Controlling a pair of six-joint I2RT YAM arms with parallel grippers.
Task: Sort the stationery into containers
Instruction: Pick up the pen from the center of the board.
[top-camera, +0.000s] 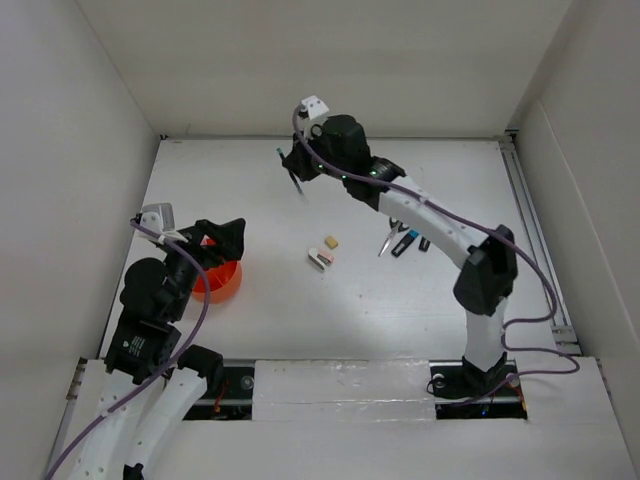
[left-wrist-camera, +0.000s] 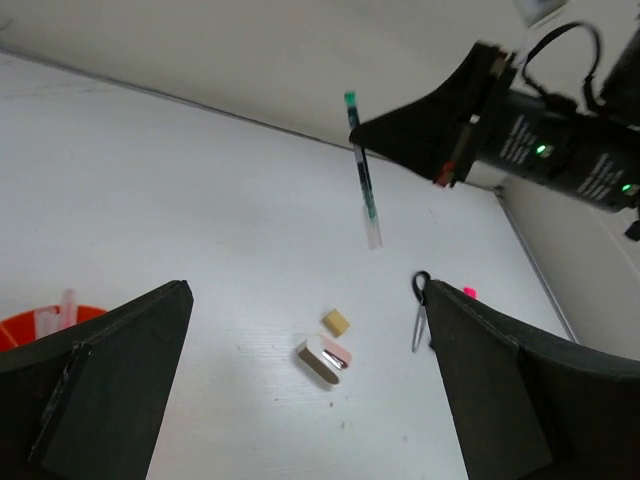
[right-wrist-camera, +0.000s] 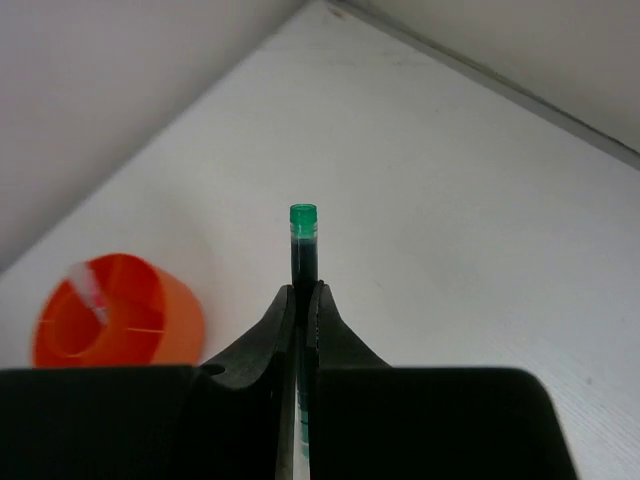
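Between the right claw's (right-wrist-camera: 300, 300) two fingers, pinched almost shut, a thin dark pen (right-wrist-camera: 302, 235) with a green cap juts out past the tips. It is gripped across its barrel and held clear of the table (top-camera: 200, 180), high enough, I judge, to be carried across and dropped end-first. Down and to this claw's left, well apart, sits the orange cup (right-wrist-camera: 150, 330), with a pale stick leaning inside. Beside that cup the left claw (top-camera: 228, 240) hangs spread wide, holding nothing. Nearer the arm bases than the right claw, a small tan block and a small white-and-pink object lie close together. To their right, scissors (top-camera: 388, 238) and highlighters (top-camera: 402, 243) rest on the table, not yet sorted.
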